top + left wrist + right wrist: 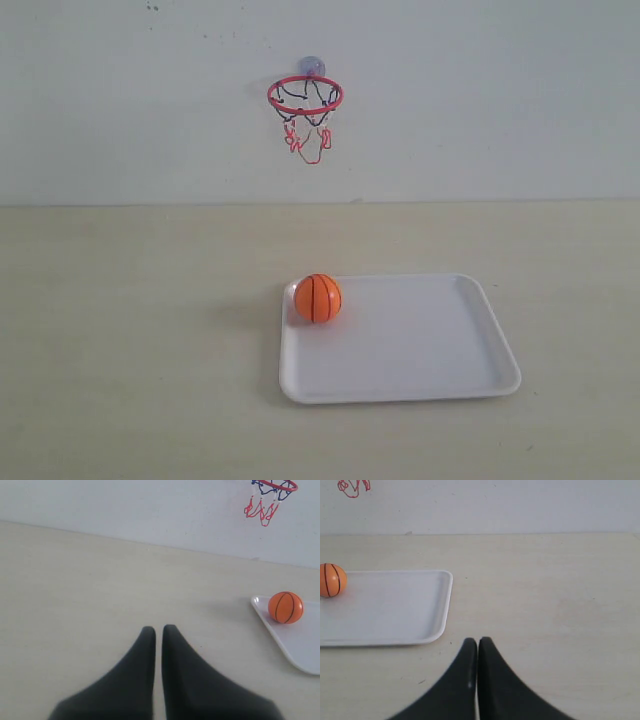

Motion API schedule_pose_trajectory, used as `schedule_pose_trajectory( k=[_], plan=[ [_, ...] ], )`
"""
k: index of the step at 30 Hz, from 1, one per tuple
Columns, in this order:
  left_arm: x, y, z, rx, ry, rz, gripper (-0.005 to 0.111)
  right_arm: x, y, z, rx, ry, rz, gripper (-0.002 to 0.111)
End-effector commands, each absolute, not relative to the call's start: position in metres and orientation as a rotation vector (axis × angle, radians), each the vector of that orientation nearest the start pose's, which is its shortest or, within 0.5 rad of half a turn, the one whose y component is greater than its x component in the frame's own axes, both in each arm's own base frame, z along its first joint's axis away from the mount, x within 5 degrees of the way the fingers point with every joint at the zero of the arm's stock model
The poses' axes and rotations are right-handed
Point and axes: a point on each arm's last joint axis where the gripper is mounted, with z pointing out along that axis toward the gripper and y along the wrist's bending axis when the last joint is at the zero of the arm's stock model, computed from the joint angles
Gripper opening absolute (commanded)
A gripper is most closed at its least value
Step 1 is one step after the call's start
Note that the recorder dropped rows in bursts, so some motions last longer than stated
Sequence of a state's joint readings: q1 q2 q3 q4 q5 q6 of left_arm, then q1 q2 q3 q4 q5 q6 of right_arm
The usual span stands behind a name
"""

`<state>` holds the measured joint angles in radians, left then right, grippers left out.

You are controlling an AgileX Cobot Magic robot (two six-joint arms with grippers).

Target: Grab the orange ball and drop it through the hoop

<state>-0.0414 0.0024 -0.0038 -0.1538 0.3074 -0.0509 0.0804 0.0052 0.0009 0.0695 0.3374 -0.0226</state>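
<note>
Orange ball [318, 298] rests on a white tray [420, 340], tucked into the tray's far left corner as the exterior view shows it, touching the tray floor just inside the raised rim. The tray lies flat on the pale surface [130, 330], well short of the surface's far edge, where a plain wall [500, 100] rises. The hoop [305, 108] hangs on that wall above the far edge, its red ring level and its black-and-red net dangling in a tangle whose strands are hard to separate; a bluish suction cup [312, 66] peeks out behind the ring. The near edge of the surface is out of frame. Both grippers show only in the wrist views. The left gripper [158, 629] hovers over bare surface with its dark fingers drawn together, only a thin slit between them, holding nothing. The right gripper [478, 641] has its fingers pressed tip to tip, also empty. In both wrist views the hoop, the tray and the gripper bases are cut off.
</note>
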Motion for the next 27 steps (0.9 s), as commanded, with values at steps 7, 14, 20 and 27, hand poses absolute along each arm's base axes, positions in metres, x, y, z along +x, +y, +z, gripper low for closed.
schedule_pose_trajectory(
  k=[7, 14, 20, 27],
  plan=[
    [0.054, -0.007, 0.186, -0.104, 1.789, -0.216, 0.004, 0.056, 0.005, 0.210, -0.051, 1.520, 0.077, 0.000],
    [0.054, -0.007, 0.186, -0.104, 1.789, -0.216, 0.004, 0.045, 0.001, 0.249, -0.004, 1.070, 0.079, 0.000],
    [0.054, -0.007, 0.186, -0.104, 1.789, -0.216, 0.004, 0.042, 0.001, 0.269, -0.001, 1.054, 0.088, 0.000],
    [0.054, -0.007, 0.186, -0.104, 1.789, -0.216, 0.004, 0.082, 0.007, 0.279, -0.068, 1.594, 0.067, 0.000]
  ],
)
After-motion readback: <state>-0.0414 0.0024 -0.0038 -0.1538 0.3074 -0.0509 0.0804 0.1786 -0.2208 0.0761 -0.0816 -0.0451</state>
